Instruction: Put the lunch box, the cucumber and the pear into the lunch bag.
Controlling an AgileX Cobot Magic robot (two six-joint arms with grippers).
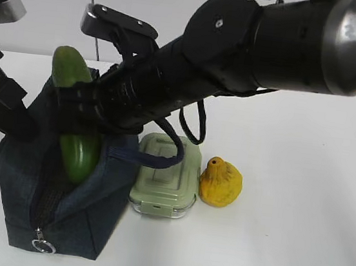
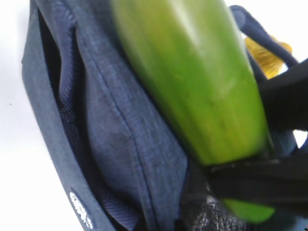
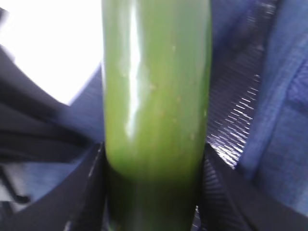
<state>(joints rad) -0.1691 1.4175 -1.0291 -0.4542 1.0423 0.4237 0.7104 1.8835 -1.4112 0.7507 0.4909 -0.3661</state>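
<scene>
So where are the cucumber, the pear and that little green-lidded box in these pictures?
cucumber (image 1: 79, 153): exterior view, on its lower end above the bag's opening.
pear (image 1: 221, 185): exterior view, on the middle of its yellow body.
lunch box (image 1: 168, 171): exterior view, on its pale green lid.

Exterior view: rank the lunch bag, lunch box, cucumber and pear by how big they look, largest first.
1. lunch bag
2. lunch box
3. cucumber, unsure against the box, since the arm hides its middle
4. pear, smallest
</scene>
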